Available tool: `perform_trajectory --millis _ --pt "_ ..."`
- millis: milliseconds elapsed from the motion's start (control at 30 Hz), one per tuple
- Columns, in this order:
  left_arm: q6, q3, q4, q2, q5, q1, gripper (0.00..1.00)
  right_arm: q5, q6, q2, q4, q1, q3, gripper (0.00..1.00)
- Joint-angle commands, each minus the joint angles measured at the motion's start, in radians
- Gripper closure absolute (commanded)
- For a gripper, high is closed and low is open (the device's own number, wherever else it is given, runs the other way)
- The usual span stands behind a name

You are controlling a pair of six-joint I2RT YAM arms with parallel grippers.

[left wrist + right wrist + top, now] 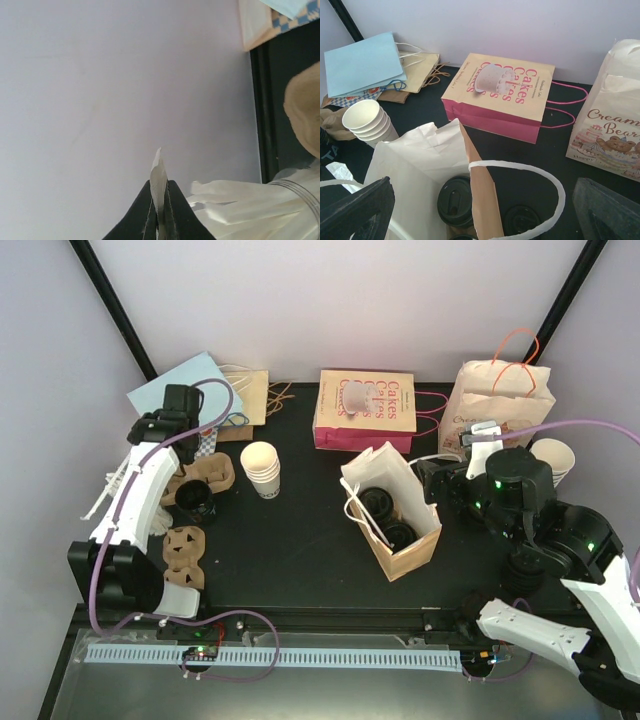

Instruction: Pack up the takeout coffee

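The takeout coffee (455, 200), a cup under a black lid, stands inside the open white-lined brown bag (415, 155). A second black lid (522, 220) shows past the bag's brown fold. From above, the first lid and another sit in that bag (425, 530). My right gripper (482, 192) hangs open over the bag's mouth and white handle, holding nothing. My left gripper (159, 200) is shut on a thin white paper sleeve (158, 175) at the table's left edge. A banded bundle of white sleeves (250, 205) lies just right of it.
A stack of cream cups (262, 468) stands mid-left, with another stack (555, 460) at the right. Brown pulp carriers (185, 555) and a black cup (195, 498) lie by the left arm. A pink "Cakes" bag (365, 410), a bear-print bag (500, 395) and flat bags (190, 385) line the back.
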Motion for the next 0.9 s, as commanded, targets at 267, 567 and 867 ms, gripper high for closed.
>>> perform_trajectory --millis 267,567,867 --pt "-0.039 0.402 -0.223 -0.001 -0.157 -0.176 0.98 -0.02 0.025 -0.011 -0.007 -0.005 -0.003 0.0" --pt "-0.049 0.626 -0.065 -0.009 -0.25 -0.549 0.99 -0.014 0.026 0.004 -0.022 -0.005 0.021 0.0" --pt "-0.227 0.664 0.15 -0.152 0.293 -0.883 0.98 0.035 0.023 -0.001 -0.034 -0.005 0.046 0.0"
